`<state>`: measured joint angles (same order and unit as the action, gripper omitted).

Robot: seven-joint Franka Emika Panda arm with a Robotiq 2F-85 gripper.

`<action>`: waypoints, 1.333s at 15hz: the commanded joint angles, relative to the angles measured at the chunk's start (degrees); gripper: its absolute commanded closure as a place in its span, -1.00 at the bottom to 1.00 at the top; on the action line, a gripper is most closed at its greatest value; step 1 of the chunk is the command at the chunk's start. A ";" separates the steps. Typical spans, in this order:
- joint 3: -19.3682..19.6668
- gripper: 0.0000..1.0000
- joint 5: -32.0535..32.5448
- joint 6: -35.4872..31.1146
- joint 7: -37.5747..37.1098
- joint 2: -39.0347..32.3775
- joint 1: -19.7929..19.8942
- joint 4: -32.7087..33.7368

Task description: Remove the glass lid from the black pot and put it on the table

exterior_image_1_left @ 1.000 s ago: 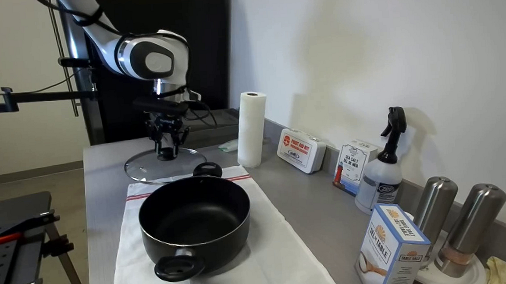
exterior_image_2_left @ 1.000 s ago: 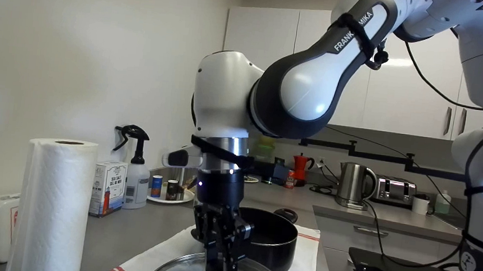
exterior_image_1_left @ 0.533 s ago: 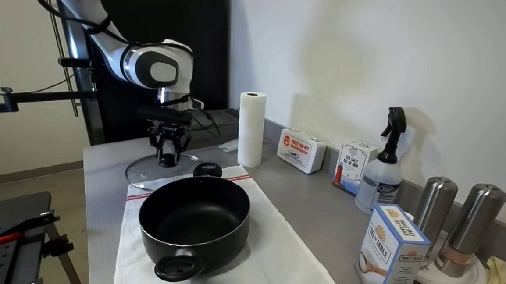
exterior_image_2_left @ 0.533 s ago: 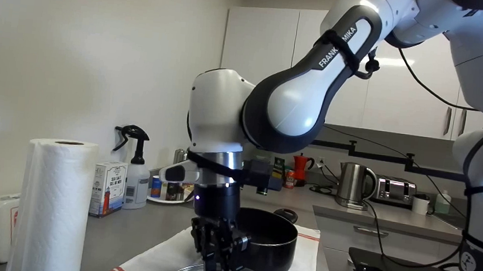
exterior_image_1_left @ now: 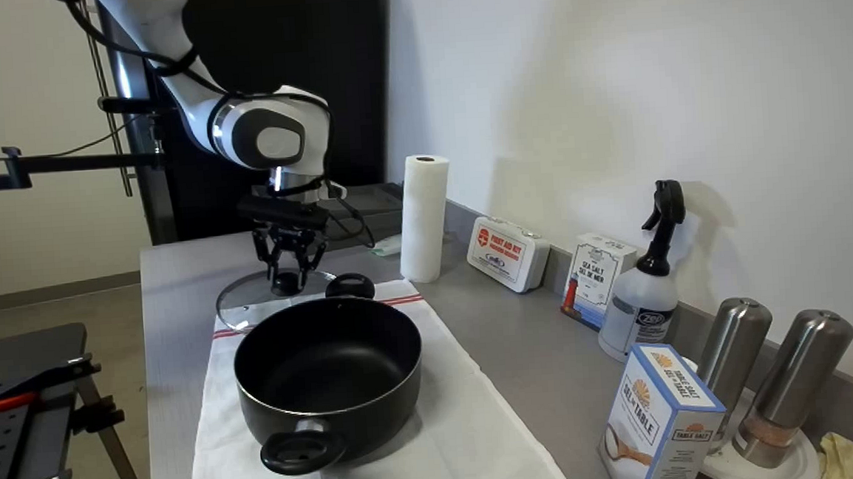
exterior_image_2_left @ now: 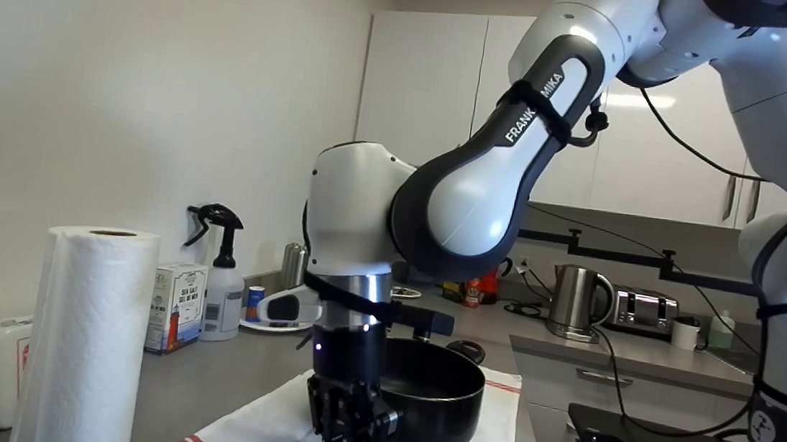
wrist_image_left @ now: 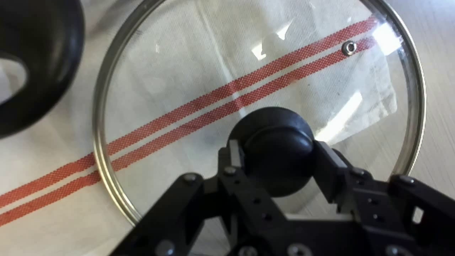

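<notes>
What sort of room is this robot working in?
Most likely a kitchen, though whether in a home or a workplace I can't tell. An exterior view shows a steel kettle, a toaster and white cabinets overhead.

In an exterior view, the long grey table [exterior_image_1_left: 537, 358] carries a white cloth [exterior_image_1_left: 476, 451] with red stripes across its far end, spread toward the left. A paper roll [exterior_image_1_left: 424, 221] stands upright just beside the cloth's far right corner. Along the right side, from far to near, stand a first aid box [exterior_image_1_left: 507, 253], a sea salt box [exterior_image_1_left: 595, 279], a spray bottle [exterior_image_1_left: 635, 319] just beside it, and a table salt box [exterior_image_1_left: 659, 418], with a white plate [exterior_image_1_left: 799, 459] to its right.
</notes>
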<state>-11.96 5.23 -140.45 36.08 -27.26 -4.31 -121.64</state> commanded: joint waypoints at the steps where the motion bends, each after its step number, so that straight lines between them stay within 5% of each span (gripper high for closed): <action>1: -0.55 0.50 0.82 -3.64 0.53 -1.35 0.46 -0.11; 11: 1.21 0.50 8.39 -9.36 -2.13 -3.27 -1.22 -1.78; 12: 1.14 -0.15 8.44 -9.28 -2.14 -3.21 -1.15 -1.81; 13: 1.12 -0.51 8.49 -9.26 -2.15 -3.18 -1.14 -1.83; 17: 0.68 -0.98 8.02 -9.03 -1.84 -3.26 -0.65 -1.95; 20: -0.44 -1.00 6.80 -8.56 -0.94 -1.51 0.22 -2.74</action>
<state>-11.53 12.00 -147.84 35.02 -30.50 -4.76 -122.99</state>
